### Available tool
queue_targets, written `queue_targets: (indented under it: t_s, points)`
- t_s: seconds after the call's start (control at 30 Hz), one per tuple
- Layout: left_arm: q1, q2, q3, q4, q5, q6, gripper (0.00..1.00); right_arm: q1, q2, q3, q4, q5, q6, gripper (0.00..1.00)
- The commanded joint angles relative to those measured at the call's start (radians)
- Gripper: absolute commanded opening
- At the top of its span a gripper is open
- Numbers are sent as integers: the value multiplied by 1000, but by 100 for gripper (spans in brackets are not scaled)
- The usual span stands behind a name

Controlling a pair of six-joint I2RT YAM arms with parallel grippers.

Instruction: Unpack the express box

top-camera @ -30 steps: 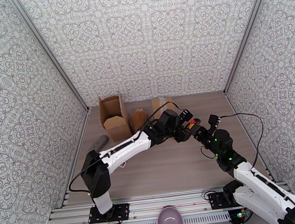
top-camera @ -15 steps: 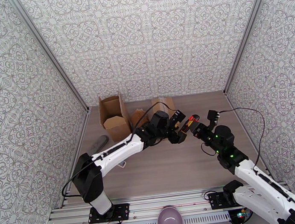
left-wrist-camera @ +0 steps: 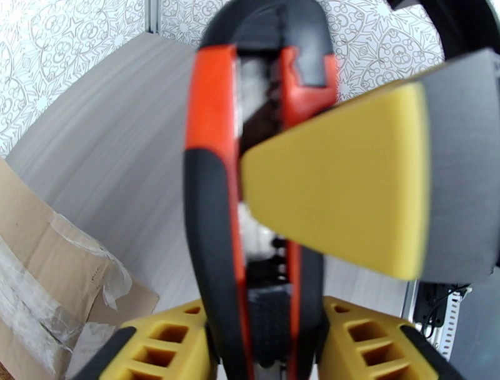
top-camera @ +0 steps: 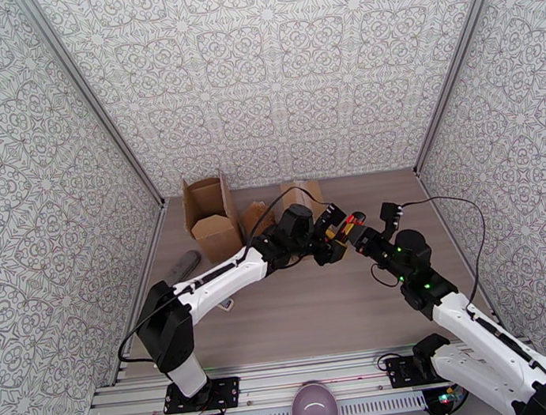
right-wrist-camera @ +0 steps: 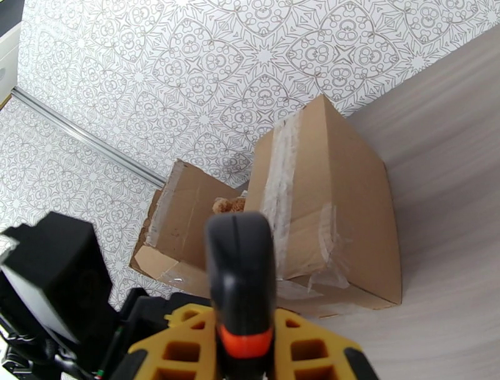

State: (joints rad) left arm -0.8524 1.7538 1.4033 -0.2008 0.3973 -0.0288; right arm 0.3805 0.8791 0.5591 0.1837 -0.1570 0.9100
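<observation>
Above the middle of the tabletop (top-camera: 310, 311), the two hands met around a utility knife (top-camera: 345, 227) with an orange and black body. The right hand (top-camera: 358, 234) was clamped narrow on the knife's black end, which stood between its yellow fingers in the right wrist view (right-wrist-camera: 240, 319). The left hand (top-camera: 330, 233) had come in from nine o'clock. In its own wrist view its two fingers pressed against both edges of the knife (left-wrist-camera: 212, 187), so it gripped the tool too, low on the handle (left-wrist-camera: 265, 315). One yellow pad of the right hand's fingers (left-wrist-camera: 350, 187) lay across the knife at three o'clock, above that grip.

The express box (top-camera: 301, 192), closed and banded with clear tape, sat on the tabletop near the back wall, at about eleven o'clock from the joined hands and apart from them. From the right wrist it lay at one o'clock beyond the knife (right-wrist-camera: 240, 269), taped face up (right-wrist-camera: 331, 206), touched by neither hand. An open carton (top-camera: 210, 212) stood well apart at ten o'clock, flaps raised.
</observation>
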Motion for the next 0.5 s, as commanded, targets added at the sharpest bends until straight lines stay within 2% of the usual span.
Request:
queue_targets:
  t_s: [0.0, 0.17, 0.27, 0.47]
  points:
    - [-8, 17, 27, 18, 52, 1, 37, 9, -6, 32, 32, -19, -5, 9]
    - [-8, 10, 30, 22, 45, 8, 32, 9, -14, 29, 20, -16, -18, 11]
    - [-12, 3, 33, 16, 30, 21, 30, 8, -19, 20, 12, -10, -26, 15]
    - [-21, -17, 42, -2, -10, 74, 30, 9, -26, 25, -1, -25, -81, 47]
